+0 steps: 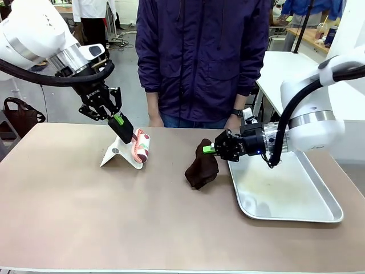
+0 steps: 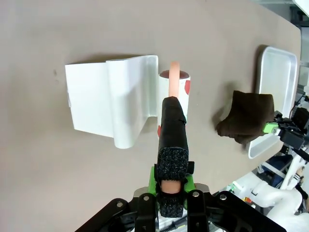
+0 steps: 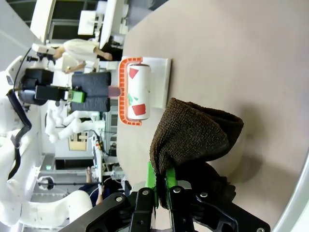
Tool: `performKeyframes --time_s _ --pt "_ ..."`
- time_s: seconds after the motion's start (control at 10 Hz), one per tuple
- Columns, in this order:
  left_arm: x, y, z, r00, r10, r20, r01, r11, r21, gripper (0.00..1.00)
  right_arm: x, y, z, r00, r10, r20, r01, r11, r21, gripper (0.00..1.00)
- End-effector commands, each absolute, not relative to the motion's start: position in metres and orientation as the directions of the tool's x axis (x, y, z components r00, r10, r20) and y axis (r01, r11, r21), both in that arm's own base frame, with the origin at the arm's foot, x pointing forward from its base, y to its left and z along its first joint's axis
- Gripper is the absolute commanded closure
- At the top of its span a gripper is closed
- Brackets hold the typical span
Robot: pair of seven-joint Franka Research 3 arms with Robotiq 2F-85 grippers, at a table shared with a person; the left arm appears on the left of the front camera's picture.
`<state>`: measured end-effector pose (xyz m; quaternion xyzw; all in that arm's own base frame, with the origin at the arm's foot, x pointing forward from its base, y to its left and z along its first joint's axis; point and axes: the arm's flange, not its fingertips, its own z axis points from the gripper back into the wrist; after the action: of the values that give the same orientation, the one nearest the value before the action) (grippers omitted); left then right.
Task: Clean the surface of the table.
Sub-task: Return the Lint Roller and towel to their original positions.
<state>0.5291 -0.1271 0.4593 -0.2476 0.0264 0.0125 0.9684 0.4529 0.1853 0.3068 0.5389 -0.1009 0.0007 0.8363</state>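
Front view: table (image 1: 85, 217) bare toward near edge. My left gripper (image 1: 118, 121) clamps lint roller (image 1: 141, 146); right gripper (image 1: 209, 149) pinches brown cloth (image 1: 201, 169) beside tray (image 1: 296, 214).

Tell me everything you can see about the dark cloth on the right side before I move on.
The dark brown cloth looks like thick terry or knit fabric, bunched and folded. The right gripper is shut on its upper edge, so it hangs in a drooping lump whose lower end looks to reach the table. It sits just left of the metal tray, near the table's middle. Nothing else touches it.
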Motion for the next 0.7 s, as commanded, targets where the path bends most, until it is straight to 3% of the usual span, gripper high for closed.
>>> performKeyframes --time_s 0.0,0.6 --pt "0.541 -0.127 0.459 0.995 0.056 -0.077 -0.085 0.887 -0.454 0.78 0.464 0.203 0.303 0.974 -0.155 0.166 -0.084 0.433 0.898 0.91" --pt "0.553 -0.124 0.445 0.988 0.116 -0.105 -0.151 0.889 -0.433 0.78 0.464 0.205 0.299 0.973 -0.151 0.177 -0.099 0.42 0.902 0.91"
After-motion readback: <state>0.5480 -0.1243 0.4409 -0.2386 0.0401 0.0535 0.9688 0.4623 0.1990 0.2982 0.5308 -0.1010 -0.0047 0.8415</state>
